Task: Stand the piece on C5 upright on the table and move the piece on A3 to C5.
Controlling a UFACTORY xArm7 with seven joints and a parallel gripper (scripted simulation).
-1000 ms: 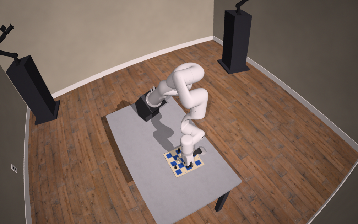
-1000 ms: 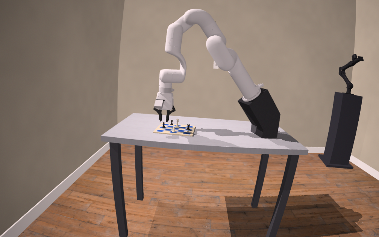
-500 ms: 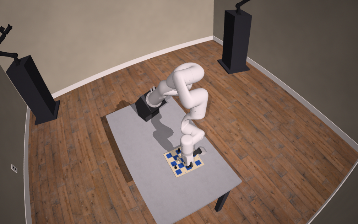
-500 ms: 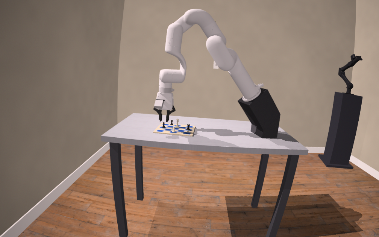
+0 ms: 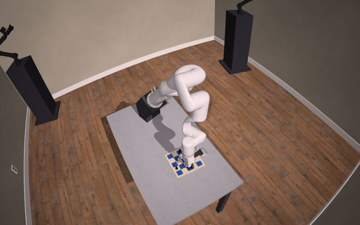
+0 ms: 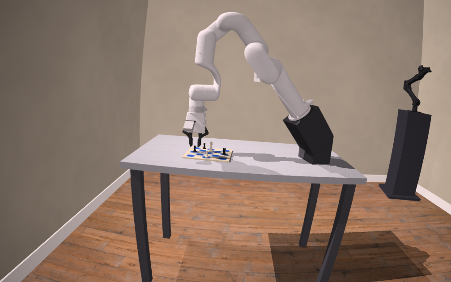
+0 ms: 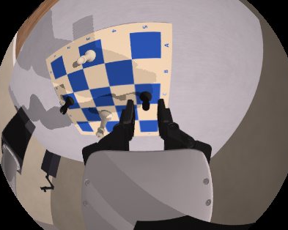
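The small blue and cream chessboard (image 5: 184,164) lies on the grey table. A black pawn (image 7: 146,99) stands upright on C5, near the board's edge; it also shows in the exterior view (image 6: 194,148). My gripper (image 7: 146,107) (image 6: 194,142) hangs straight over this pawn, fingers partly open and empty, with the tips just above its head and one on each side. A white pawn (image 7: 86,58) stands on A3. In the top view my wrist hides the C5 pawn.
A tall white piece (image 6: 210,145), another black pawn (image 6: 204,145) and a black piece (image 6: 223,151) stand on other squares. The arm's black base (image 6: 309,134) sits at the table's far end. Two black camera pedestals stand on the floor.
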